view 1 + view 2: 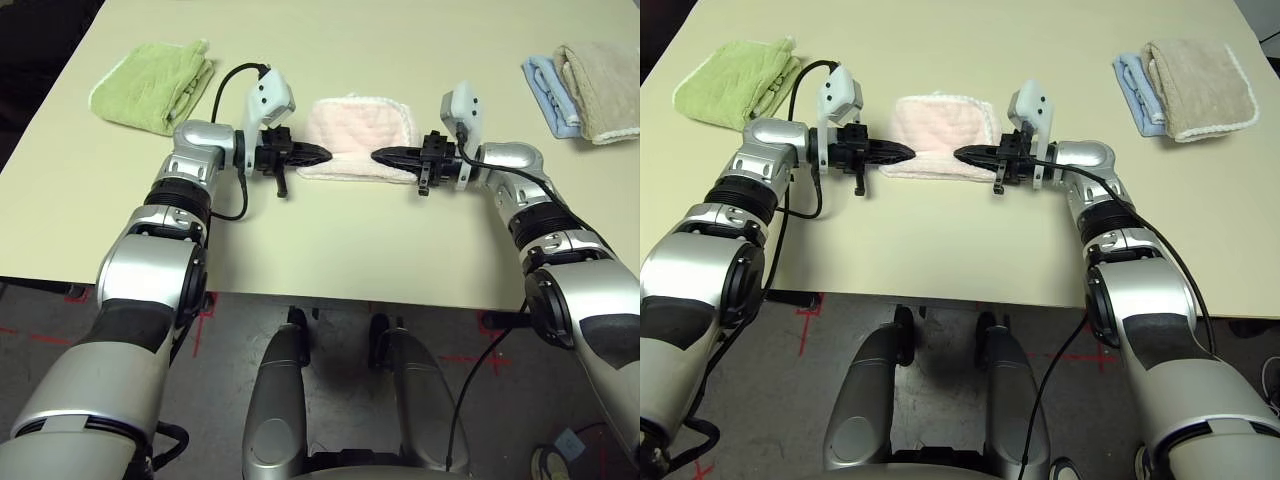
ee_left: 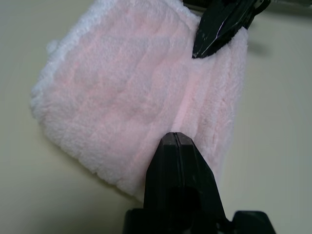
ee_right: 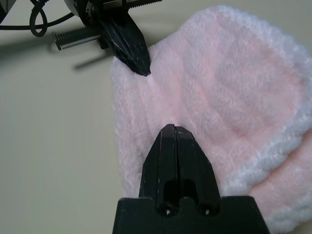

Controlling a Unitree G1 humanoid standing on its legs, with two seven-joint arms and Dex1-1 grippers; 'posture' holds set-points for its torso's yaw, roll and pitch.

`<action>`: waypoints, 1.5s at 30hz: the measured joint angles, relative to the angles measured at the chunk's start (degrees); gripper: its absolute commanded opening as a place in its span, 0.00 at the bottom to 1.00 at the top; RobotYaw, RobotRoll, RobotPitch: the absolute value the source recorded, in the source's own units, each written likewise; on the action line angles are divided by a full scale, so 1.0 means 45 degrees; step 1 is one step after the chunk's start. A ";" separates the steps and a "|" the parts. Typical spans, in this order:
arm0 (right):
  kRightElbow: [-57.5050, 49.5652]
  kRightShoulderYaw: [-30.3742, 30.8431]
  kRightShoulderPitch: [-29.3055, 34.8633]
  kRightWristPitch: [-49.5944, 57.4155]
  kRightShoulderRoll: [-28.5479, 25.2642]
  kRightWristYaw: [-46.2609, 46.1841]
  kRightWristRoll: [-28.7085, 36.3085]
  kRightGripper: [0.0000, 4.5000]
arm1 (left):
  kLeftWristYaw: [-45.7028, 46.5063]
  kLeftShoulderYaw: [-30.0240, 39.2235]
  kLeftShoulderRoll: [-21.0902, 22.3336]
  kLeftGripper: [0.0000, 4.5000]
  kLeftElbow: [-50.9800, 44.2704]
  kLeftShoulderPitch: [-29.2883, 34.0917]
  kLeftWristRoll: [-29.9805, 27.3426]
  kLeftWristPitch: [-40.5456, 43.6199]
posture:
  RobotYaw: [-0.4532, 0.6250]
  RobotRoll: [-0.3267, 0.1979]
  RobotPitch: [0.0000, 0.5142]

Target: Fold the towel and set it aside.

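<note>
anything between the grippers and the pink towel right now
Nothing visible. The left gripper and right gripper, both shut, point at each other over the near edge of the folded pink towel, with no object between.

A light green folded towel (image 1: 155,83) lies at the far left of the pale cream table (image 1: 330,245), set at a slant, its folded layers showing along the edge that faces the middle. At the far right of the table lie two more folded towels, touching side by side: a light blue one (image 1: 548,92) nearer the middle and a beige one (image 1: 603,87) with pale edging, which partly overlaps it. Beyond the table's near edge is a dark grey floor (image 1: 330,350) with red tape marks (image 1: 496,322) stuck to it close under the table.
</note>
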 measured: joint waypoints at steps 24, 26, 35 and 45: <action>0.0441 -0.0995 -0.1586 0.0750 0.1198 -0.4085 -0.0083 0.00 | 0.2132 0.2201 -0.1783 0.00 -0.0229 -0.0914 -0.1329 0.1734 | 0.44 0.62 0.68; 0.0441 -0.0994 -0.1563 0.0750 0.1186 -0.4184 -0.0153 0.00 | 0.2459 0.2097 -0.1764 0.00 -0.0229 -0.0808 -0.1166 0.1721 | 0.44 0.62 0.67; 0.0330 -0.0995 -0.0499 0.0312 0.1183 -0.4609 -0.0359 0.00 | 0.5342 0.1864 -0.1752 0.00 0.0101 -0.0290 -0.0348 0.1433 | 0.42 0.62 0.68; -0.0071 -0.1126 -0.0125 0.0242 0.1023 -0.4262 -0.0115 0.00 | 0.5614 0.1828 -0.1740 0.00 0.0103 -0.0250 -0.0124 0.1257 | 0.42 0.62 0.68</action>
